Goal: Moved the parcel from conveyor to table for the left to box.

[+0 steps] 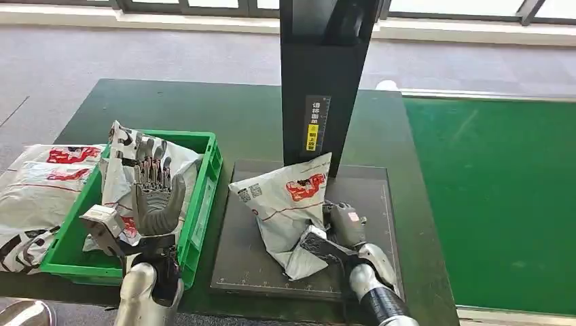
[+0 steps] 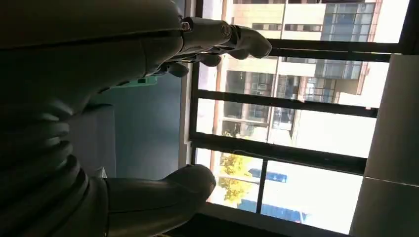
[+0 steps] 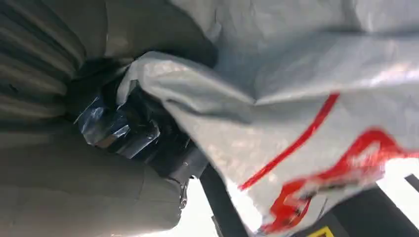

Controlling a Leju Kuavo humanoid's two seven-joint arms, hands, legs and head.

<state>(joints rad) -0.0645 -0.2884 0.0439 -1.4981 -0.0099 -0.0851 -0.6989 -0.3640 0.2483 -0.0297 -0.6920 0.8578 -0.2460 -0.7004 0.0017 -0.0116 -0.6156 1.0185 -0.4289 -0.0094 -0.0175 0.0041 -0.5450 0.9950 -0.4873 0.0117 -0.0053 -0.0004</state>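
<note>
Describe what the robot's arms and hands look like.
Both arms are silver, with black ribbed sections near the wrists. The left hand has a thick grey thumb and metallic, mechanical-looking fingers. The right hand is grey with a small white label. Each wrist carries a small boxy grey camera module.

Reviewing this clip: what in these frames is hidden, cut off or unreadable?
- Right hand fingers: head view, covered by the parcel it grips; in the right wrist view the bag hides them too.
- Parcel label print: too small to read.
- Green bin contents below the top bag: blocked by the raised left hand.
- Bags left of the bin: cut by the frame edge.
</note>
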